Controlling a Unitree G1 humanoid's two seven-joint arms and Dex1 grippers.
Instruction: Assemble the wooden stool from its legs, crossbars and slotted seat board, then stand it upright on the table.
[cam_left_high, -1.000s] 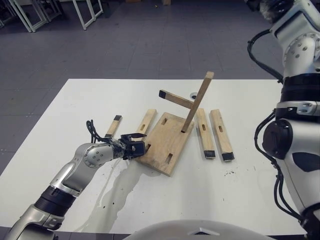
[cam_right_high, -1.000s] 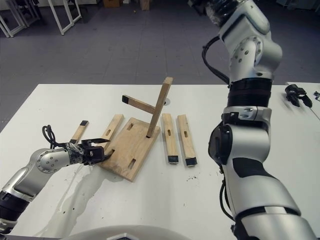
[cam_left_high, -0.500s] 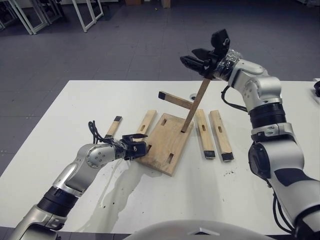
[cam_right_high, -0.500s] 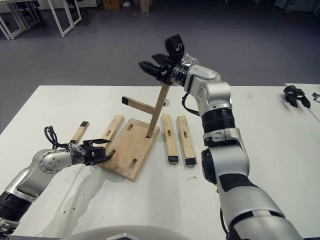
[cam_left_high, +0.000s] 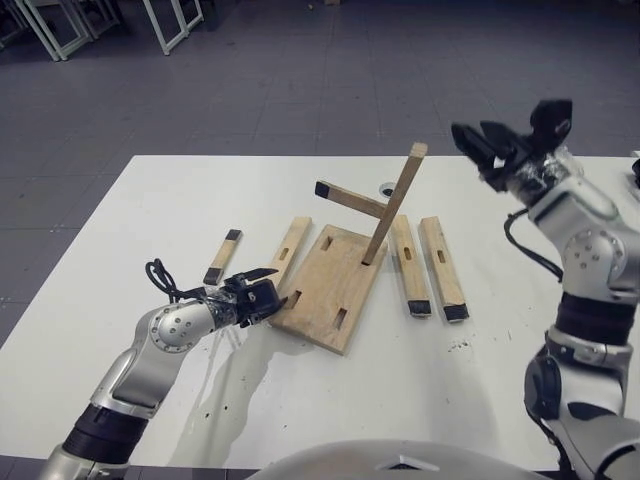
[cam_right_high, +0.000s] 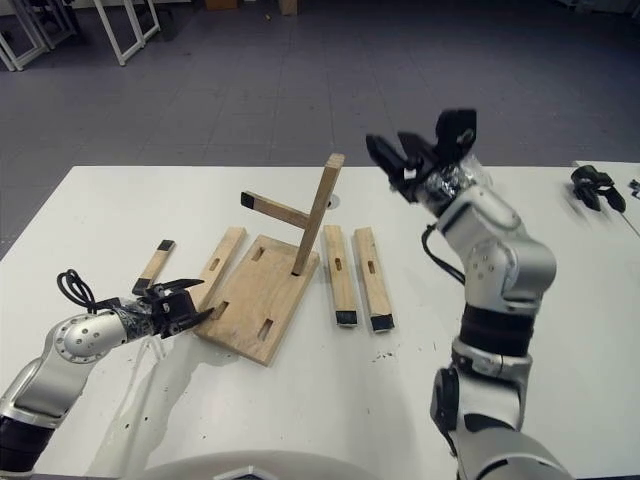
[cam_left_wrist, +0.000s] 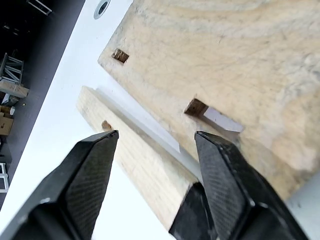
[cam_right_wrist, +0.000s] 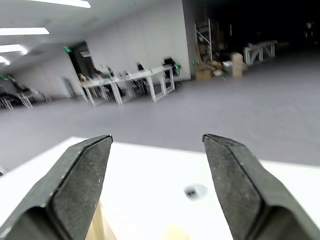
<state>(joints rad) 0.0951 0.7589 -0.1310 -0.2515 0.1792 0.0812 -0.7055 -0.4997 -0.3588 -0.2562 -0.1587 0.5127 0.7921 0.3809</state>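
**Seat board down, one leg planted, both grippers empty**

The pale wooden slotted seat board (cam_left_high: 335, 290) lies on the white table (cam_left_high: 150, 200). One light wooden leg (cam_left_high: 397, 200) stands tilted in a slot at the board's far side. A dark-tipped wooden crossbar (cam_left_high: 350, 198) juts leftward from that leg above the board. How the two join is too small to make out, and the board's underside is hidden.

Just left of the board lies a slotted wooden slat (cam_left_high: 291, 246), and beyond it a short dark-ended stick (cam_left_high: 224, 256). Just right of the board, two dark-tipped loose legs (cam_left_high: 408, 266) lie side by side.

The left gripper (cam_left_wrist: 156, 136) sits at the board's near-left corner. Its fingers (cam_left_wrist: 87, 180) are spread around the slat's end and the board's edge (contact cannot be told), grasping nothing. The right gripper (cam_left_high: 478, 132) hangs in the air, well apart to the right of the board, fingers (cam_right_wrist: 80, 185) partly open and empty.
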